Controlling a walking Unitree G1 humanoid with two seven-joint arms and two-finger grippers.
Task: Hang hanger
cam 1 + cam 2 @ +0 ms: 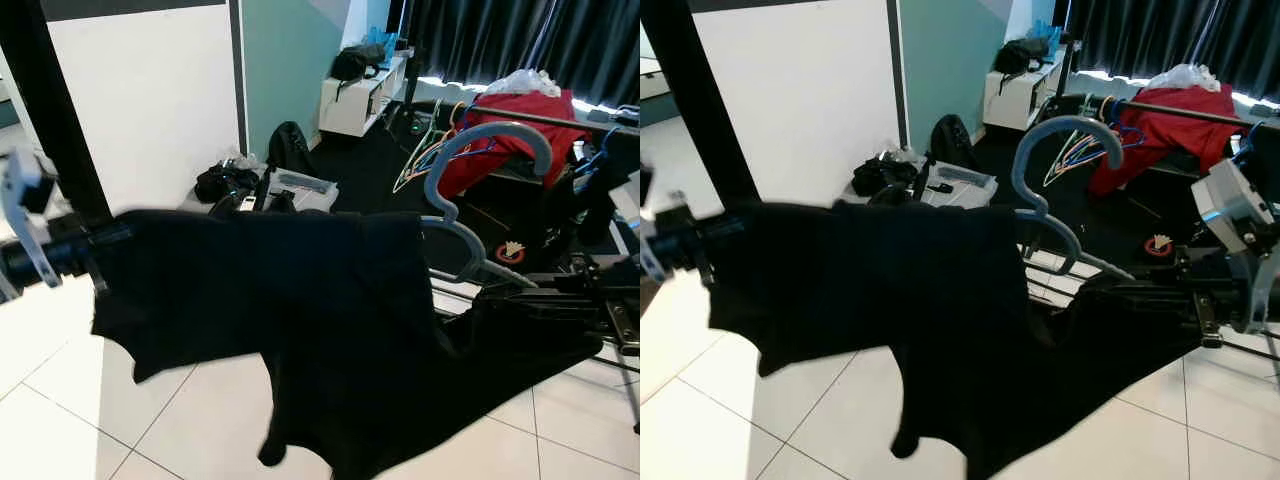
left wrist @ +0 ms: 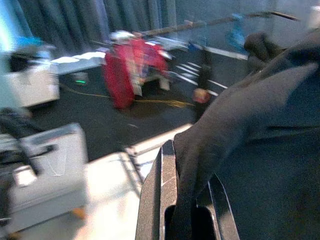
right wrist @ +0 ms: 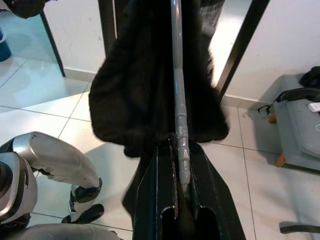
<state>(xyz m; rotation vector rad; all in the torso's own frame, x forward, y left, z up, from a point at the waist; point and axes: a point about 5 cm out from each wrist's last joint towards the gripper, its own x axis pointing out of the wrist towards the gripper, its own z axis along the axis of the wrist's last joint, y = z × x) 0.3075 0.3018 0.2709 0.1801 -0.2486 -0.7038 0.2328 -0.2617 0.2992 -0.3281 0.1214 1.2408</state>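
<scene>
1. Hanger: grey-blue, stiff, light; we carry it above the tiled floor, hook upward.
2. Black garment: soft, draped, likely to slip.
3. Right claw clenched on the hanger's bar; left claw clamps fabric.

I'm holding a black garment stretched between my left end effector and right end effector, above the white tiled floor. A grey-blue hanger is sticking up from the garment's top edge, hook uppermost. A red cloth is lying behind.
</scene>
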